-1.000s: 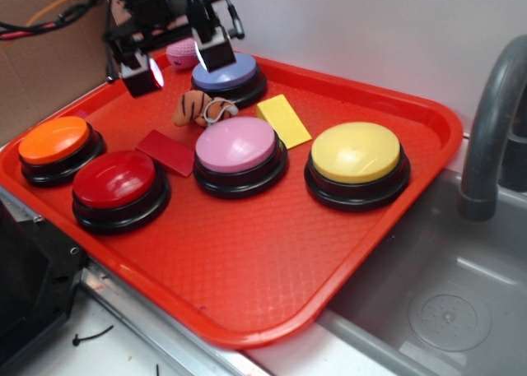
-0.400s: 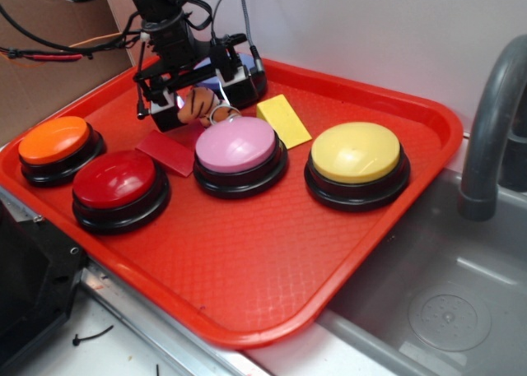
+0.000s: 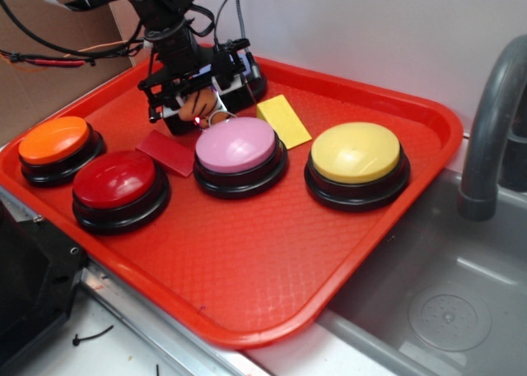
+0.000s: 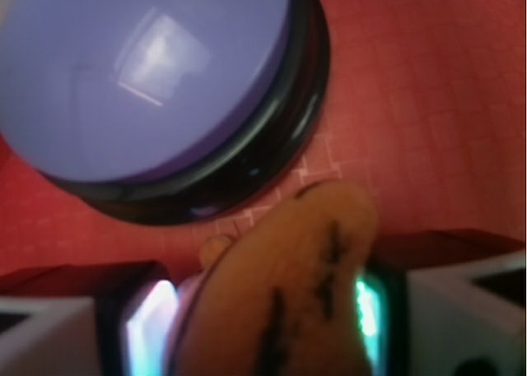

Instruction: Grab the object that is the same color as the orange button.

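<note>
1. I see the orange plush toy (image 4: 284,290) sitting between the 2 fingers of the gripper (image 3: 200,106), on the red tray (image 3: 272,252); in the wrist view its striped body fills the gap and a lit pad (image 4: 152,327) stands at each flank
2. The pads look pressed right up against the toy's sides, so I read the gripper as closed on the toy, though the blur keeps me from judging how firm the hold is
3. The arm (image 3: 169,18) comes down from the upper left of the exterior view, wrist pointing nearly straight down at the tray, cables trailing off behind it
4. Just beyond the fingertips is the purple button (image 4: 148,76), near the toy's tip but with a thin strip of tray showing between them
5. On the near side of the gripper in the exterior view, the pink button (image 3: 239,150) sits just beside the fingers, and the toy's white cord loop (image 3: 219,111) lies at its rim
6. The flat red block (image 3: 165,152) lies just beside the gripper toward the front left; the yellow block (image 3: 282,121) is near on the other side
7. The orange button (image 3: 58,146) and red button (image 3: 118,187) are well apart from the gripper, toward the tray's left edge; the yellow button (image 3: 356,160) is well apart on the opposite side
8. Room around the fingers is tight on most sides; the widest bare tray lies toward the front edge, past the pink button
</note>
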Tool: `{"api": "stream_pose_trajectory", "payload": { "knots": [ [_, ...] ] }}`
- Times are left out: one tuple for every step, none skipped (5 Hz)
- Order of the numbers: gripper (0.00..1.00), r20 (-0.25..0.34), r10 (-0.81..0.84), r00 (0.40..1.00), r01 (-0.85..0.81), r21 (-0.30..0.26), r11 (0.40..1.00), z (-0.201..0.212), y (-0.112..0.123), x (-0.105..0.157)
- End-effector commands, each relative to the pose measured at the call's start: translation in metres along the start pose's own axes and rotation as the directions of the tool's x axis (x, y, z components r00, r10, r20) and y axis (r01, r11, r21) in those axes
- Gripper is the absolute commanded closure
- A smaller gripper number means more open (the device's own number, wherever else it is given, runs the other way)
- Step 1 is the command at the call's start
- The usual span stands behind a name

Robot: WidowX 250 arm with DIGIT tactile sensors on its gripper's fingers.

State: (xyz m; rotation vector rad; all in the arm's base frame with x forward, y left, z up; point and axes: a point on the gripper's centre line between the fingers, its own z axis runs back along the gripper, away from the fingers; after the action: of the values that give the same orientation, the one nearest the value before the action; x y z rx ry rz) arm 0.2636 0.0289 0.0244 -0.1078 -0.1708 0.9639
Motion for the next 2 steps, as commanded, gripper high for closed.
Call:
{"api": "stream_pose_trajectory", "payload": {
  "knots": [
    [1.0,-0.003,-0.11,0.994,0.11,0.02,0.994,0.041,-0.003,0.005],
    [1.0,-0.033,-0.279,0.96,0.28,0.021,0.96,0.077,-0.015,-0.004]
  ]
}}
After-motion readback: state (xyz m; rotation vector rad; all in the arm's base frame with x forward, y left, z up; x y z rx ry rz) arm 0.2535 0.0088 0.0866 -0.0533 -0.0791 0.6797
